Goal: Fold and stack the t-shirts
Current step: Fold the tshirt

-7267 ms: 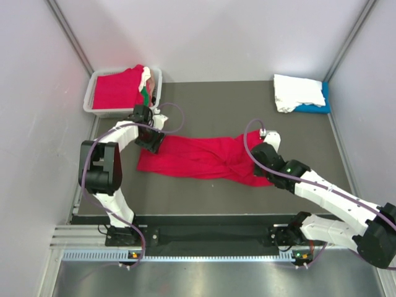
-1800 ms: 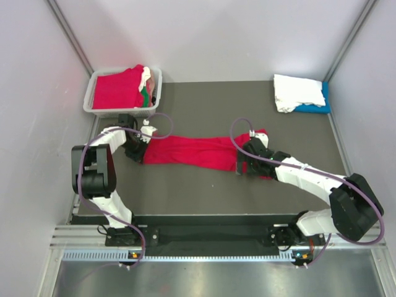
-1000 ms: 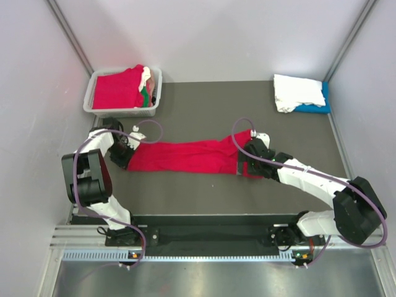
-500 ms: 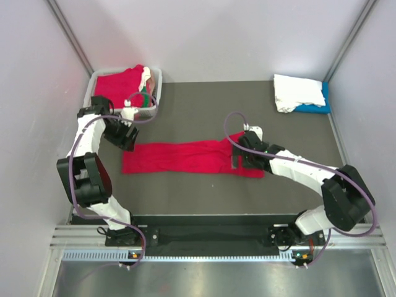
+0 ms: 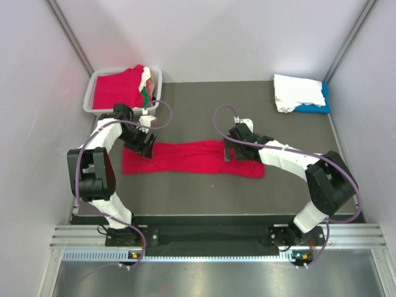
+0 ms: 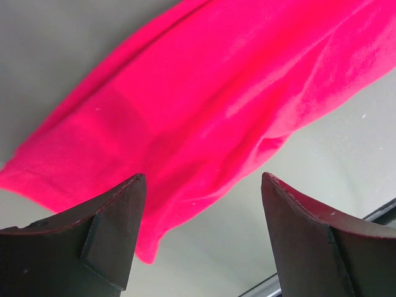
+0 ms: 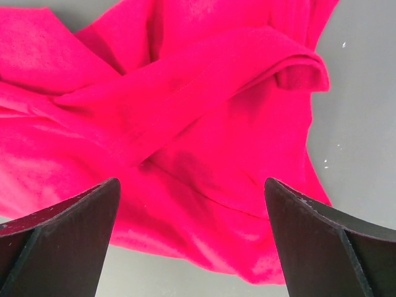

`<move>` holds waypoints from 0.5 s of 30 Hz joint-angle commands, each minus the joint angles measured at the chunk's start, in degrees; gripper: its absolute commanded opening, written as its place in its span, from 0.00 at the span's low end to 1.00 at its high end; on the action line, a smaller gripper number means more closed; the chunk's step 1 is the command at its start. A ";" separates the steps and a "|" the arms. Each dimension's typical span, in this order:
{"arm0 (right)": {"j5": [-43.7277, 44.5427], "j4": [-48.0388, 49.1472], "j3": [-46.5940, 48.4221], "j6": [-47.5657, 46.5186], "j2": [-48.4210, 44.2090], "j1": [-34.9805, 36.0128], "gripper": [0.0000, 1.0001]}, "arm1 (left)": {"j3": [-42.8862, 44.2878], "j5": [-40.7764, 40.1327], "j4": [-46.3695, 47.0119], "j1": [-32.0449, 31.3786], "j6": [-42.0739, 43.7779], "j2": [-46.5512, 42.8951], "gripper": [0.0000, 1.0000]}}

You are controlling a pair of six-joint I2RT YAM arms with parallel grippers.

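Red shirt laid flat as long band near tub. Left gripper held wide above end nearest tub, right gripper wide above far end. Nothing gripped, presumably readied for regrasp and fold.

Blue t-shirt mostly under white t-shirt — red t-shirt partly outside both wrist views

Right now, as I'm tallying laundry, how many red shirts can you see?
2. One red shirt lies stretched across the middle of the table; a second red shirt sits in the tub at the far left. More may be hidden beneath it.
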 commanded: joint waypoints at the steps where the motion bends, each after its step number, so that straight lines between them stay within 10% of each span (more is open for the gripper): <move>1: -0.14 1.92 2.25 -0.44 1.15 -0.28 1.00 | -0.24 0.22 2.92 -0.01 -0.76 -0.13 0.80; 15: 0.04 4.64 1.54 -1.40 6.15 -1.15 1.00 | -1.64 -1.80 3.63 -0.01 0.04 -1.62 0.80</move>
